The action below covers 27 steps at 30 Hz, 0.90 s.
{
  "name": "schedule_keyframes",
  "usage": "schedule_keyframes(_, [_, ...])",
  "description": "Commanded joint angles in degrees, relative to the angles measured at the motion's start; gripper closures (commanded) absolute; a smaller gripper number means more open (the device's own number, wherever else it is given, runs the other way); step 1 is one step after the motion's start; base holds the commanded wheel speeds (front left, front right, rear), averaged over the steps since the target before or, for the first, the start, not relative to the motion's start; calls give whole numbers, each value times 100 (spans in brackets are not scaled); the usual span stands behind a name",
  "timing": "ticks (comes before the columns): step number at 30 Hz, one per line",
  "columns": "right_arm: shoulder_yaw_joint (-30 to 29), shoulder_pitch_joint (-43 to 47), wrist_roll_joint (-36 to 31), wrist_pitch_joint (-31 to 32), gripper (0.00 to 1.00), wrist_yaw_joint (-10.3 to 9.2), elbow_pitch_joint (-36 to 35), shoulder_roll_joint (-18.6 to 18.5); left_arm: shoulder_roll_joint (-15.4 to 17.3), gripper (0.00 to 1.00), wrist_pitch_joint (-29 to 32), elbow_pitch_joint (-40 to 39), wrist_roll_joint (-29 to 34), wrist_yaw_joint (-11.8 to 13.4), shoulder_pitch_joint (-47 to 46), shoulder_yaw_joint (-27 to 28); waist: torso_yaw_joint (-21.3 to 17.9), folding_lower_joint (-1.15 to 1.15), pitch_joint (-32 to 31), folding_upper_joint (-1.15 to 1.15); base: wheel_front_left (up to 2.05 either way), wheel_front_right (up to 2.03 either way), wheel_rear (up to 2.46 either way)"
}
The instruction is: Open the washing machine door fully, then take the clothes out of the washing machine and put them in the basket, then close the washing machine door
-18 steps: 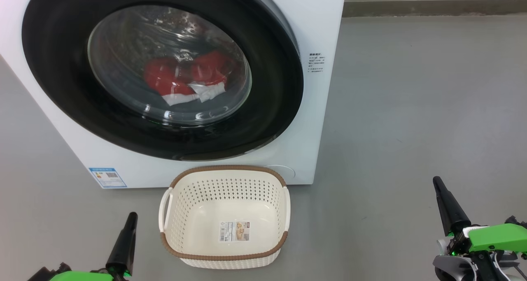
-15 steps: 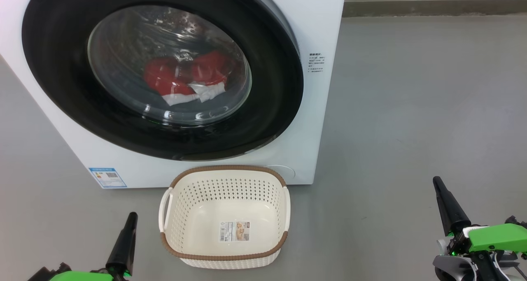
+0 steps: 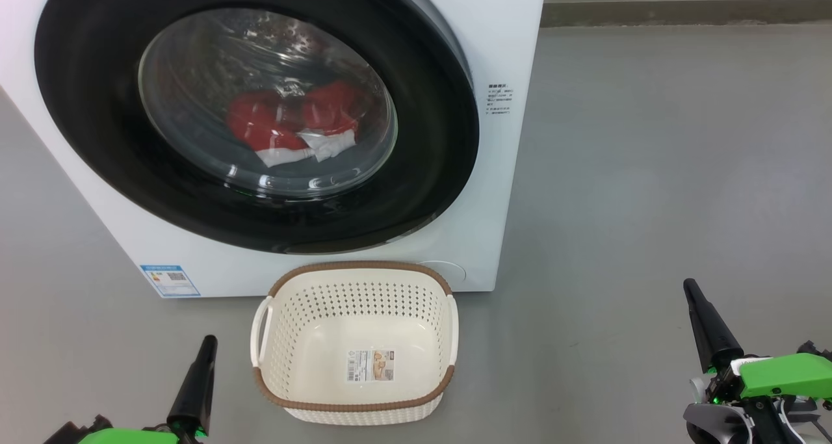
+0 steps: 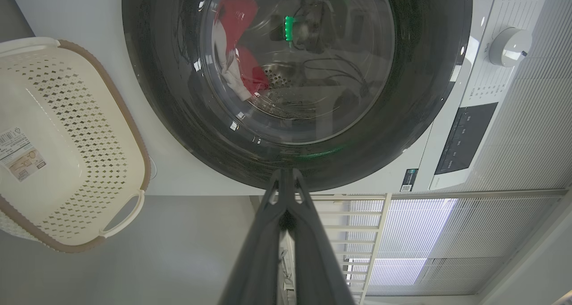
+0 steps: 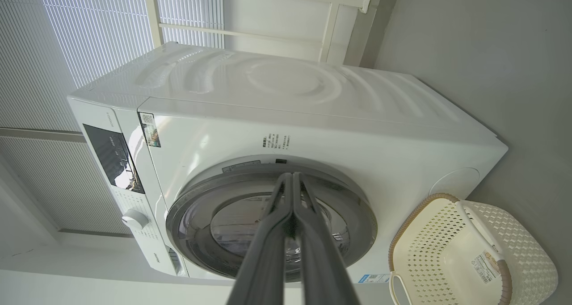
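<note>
The white washing machine (image 3: 513, 54) stands at upper left with its black-rimmed round door (image 3: 429, 171) slightly ajar. Behind the glass lie the red clothes (image 3: 286, 122) with white trim. They also show through the window in the left wrist view as the clothes (image 4: 237, 23). The cream basket (image 3: 356, 268) sits on the floor right before the machine, with nothing in it but a sticker. My left gripper (image 3: 209, 341) is shut at the lower left, left of the basket. My right gripper (image 3: 688, 285) is shut at the lower right, well clear of the machine.
Grey floor (image 3: 650, 171) spreads wide to the right of the machine. A wall base (image 3: 682, 12) runs along the far edge. The machine's control panel and knob (image 4: 509, 46) sit on its front, and window blinds (image 5: 89, 28) lie behind it.
</note>
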Motion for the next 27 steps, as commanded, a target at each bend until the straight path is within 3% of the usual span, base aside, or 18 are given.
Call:
schedule_keyframes(1, [107, -243, -7, 32, 100, 3, -166, -71, 99, 100, 41, -158, -40, -39, -239, 198, 0, 0, 0, 0, 0, 0, 0])
schedule_keyframes(27, [107, -243, -7, 32, 100, 3, -166, -71, 99, 100, 41, -158, -40, -39, -239, 198, 0, 0, 0, 0, 0, 0, 0])
